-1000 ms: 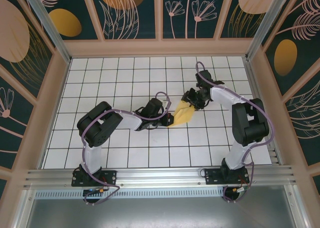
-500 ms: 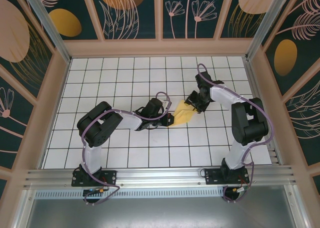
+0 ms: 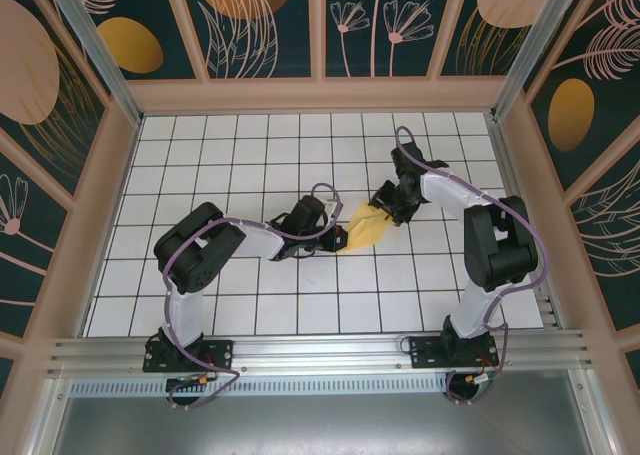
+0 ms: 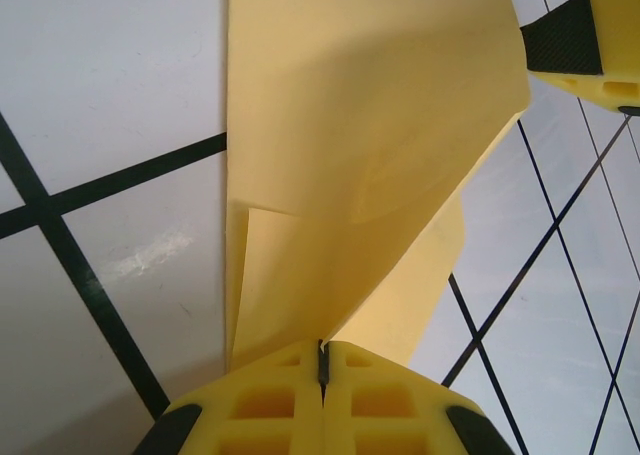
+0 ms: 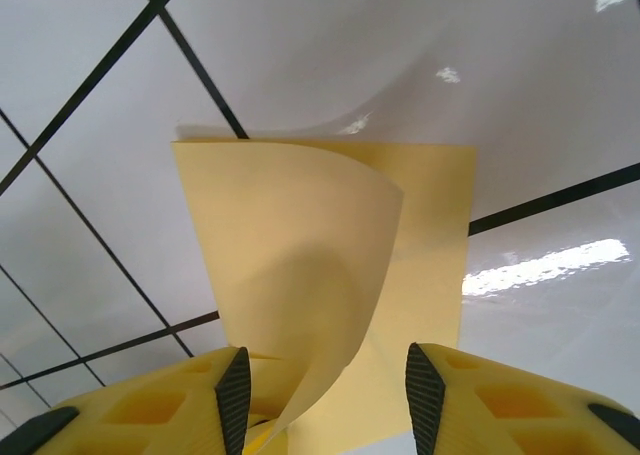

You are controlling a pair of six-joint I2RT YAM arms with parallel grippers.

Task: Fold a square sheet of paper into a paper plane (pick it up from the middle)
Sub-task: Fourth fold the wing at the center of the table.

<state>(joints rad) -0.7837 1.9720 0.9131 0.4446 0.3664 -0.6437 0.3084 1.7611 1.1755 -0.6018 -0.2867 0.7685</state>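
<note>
The square sheet of paper is a partly folded yellow shape at mid-table, resting on the white grid. My left gripper is shut on its near-left corner; in the left wrist view the jaws meet on the paper's edge and the creased sheet fans away from them. My right gripper stands at the sheet's far-right end. In the right wrist view its gripper is open, and a curled flap of the paper hangs between the fingers, touching neither pad.
The white gridded table is ringed by wooden walls. One yellow finger of the right gripper shows at the top right of the left wrist view, close to the sheet's edge.
My right gripper has drawn slightly away from the sheet's top end, and its jaws have narrowed a little. The left gripper has kept its hold and place.
</note>
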